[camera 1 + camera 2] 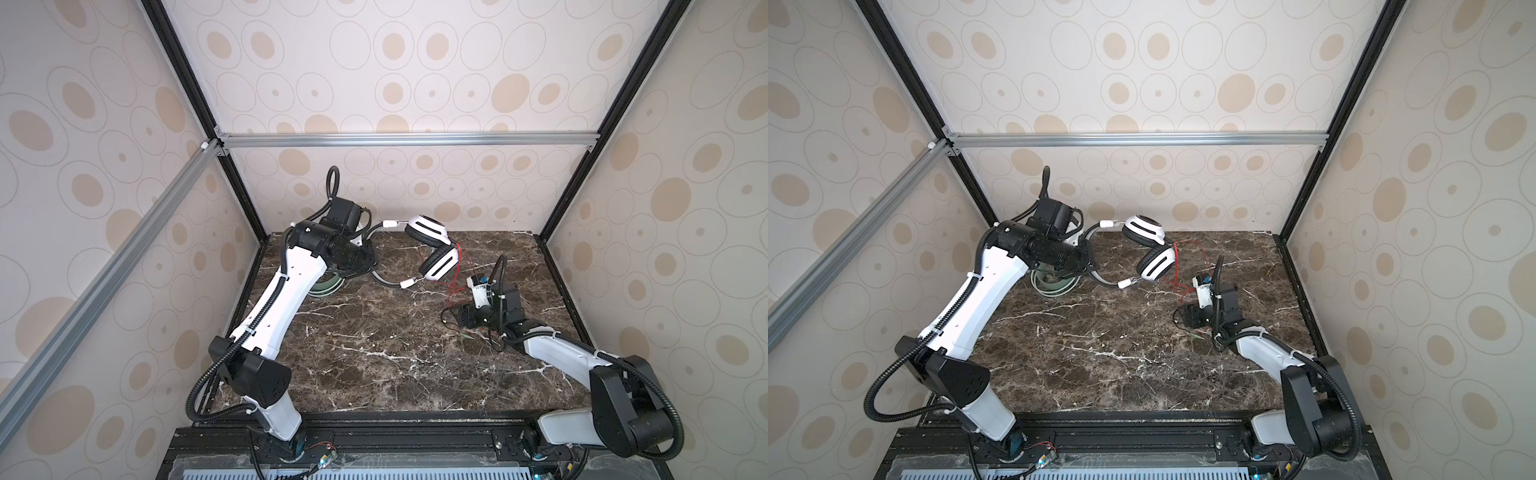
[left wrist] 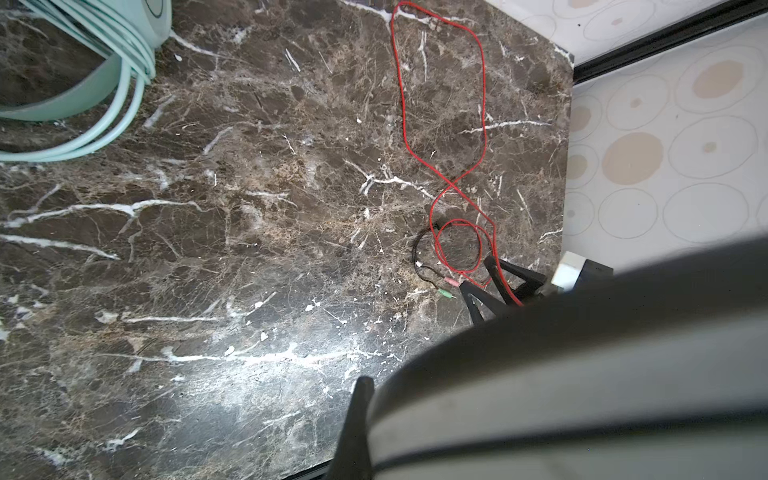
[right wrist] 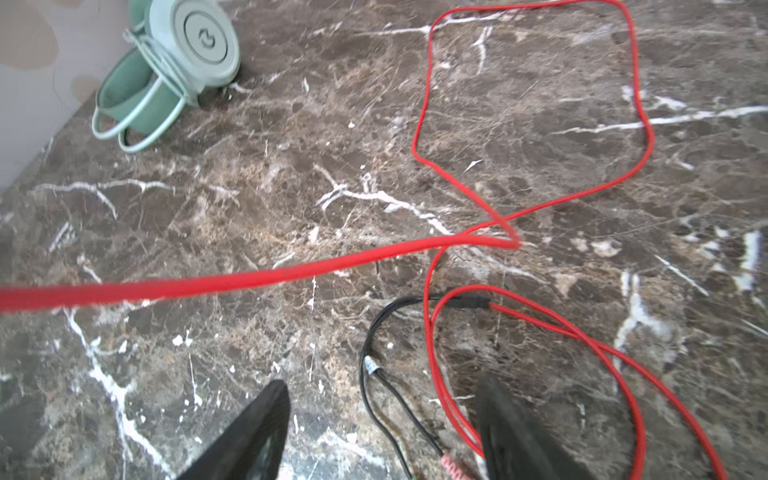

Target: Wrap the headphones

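At the far left of the dark marble surface (image 1: 374, 365) we see the mint-green headset (image 1: 327, 287) lying near the back corner. Its pale green cable (image 2: 132, 99) is looped around it in several turns, and the round outer face of one ear cup shows in the right wrist view. Just beside it and higher up, our left gripper (image 1: 366, 269) is clenched on the grey headband (image 2: 582, 395) of the white-and-black headset (image 1: 439, 266). That headset is held over the back middle of the surface, with its headband lifted well clear and its two ear cups close together to the right of the gripper. We cannot tell whether the lower cup touches the surface. From the cups a thin red cable (image 3: 640, 108) drops down and lies in loose, crossing loops on the surface toward the right. It ends in a black lead (image 3: 372, 357) that splits into a pink plug (image 2: 451, 282) and a green plug (image 2: 446, 294). Farther right, our right gripper (image 3: 384, 432) sits low over that end, released. Its fingers are spread apart, and the red cable and black lead lie loose between them.
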Available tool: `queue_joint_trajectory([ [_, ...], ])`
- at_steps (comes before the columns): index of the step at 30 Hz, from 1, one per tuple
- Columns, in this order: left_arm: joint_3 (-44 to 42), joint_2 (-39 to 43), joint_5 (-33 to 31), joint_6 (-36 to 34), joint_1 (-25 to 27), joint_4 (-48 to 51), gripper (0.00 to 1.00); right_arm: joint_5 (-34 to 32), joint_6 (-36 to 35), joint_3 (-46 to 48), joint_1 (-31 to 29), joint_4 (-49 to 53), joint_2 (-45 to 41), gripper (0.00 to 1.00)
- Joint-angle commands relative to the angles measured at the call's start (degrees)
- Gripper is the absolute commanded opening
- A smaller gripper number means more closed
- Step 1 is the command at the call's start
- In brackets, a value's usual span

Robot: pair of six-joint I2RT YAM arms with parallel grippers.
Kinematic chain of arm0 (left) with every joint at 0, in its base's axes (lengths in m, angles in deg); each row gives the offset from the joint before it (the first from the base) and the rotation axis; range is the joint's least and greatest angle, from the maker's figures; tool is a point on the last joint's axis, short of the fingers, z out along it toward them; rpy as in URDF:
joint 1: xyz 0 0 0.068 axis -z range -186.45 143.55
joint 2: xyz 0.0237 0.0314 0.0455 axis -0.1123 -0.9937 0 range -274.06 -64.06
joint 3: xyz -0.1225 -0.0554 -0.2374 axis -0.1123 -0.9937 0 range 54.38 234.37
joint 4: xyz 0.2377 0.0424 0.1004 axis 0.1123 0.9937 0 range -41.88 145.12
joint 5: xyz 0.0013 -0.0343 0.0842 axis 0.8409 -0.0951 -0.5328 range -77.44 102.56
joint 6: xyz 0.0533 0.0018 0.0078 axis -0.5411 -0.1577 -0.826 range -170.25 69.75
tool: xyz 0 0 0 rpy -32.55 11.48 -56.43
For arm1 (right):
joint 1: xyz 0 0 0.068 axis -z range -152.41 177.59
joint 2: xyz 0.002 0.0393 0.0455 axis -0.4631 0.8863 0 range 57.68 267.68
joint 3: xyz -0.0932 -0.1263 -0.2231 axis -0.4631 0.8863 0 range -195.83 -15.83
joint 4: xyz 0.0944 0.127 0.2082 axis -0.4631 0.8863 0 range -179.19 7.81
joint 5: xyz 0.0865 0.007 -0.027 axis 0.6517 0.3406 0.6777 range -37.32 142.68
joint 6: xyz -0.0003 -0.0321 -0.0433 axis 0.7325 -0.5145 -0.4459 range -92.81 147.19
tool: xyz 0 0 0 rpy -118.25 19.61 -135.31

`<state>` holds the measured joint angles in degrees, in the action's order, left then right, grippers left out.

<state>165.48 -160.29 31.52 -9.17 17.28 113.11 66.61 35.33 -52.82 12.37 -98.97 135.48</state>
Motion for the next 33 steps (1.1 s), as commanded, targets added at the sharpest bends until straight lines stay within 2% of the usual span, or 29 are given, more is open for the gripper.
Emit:
queue_joint_trajectory([
  [1, 2.8, 2.2, 4.4, -0.9, -1.0, -4.4, 0.0, 1.1, 2.3, -0.3, 1.8, -2.9, -1.0, 0.73],
  [8, 0.4, 4.9, 7.2, -0.9, -1.9, -9.0, 0.0, 4.4, -0.5, -2.5, 1.9, -4.7, 2.5, 0.72],
  [12, 0.6, 5.3, 11.0, -1.1, -3.0, -9.9, 0.0, 3.4, 0.4, -1.5, 2.0, -10.9, 4.2, 0.69],
  [15, 0.3, 5.5, 13.6, -1.2, -4.4, -10.6, 0.0, 5.1, 0.6, -1.2, 2.0, -15.3, 5.9, 0.65],
  [21, 0.0, 5.6, 17.0, -0.7, -6.0, -11.7, 0.0, 6.4, 4.0, -0.2, 2.0, -27.5, 9.4, 0.62],
  [27, 0.2, 5.7, 17.4, -0.6, -6.6, -11.8, 0.0, 13.7, 9.0, -4.9, 2.0, -32.9, 16.6, 0.59],
  [33, -0.1, 5.9, 17.6, -0.4, -6.8, -11.8, 0.0, 14.9, 13.0, -6.7, 2.0, -38.7, 21.6, 0.58],
])
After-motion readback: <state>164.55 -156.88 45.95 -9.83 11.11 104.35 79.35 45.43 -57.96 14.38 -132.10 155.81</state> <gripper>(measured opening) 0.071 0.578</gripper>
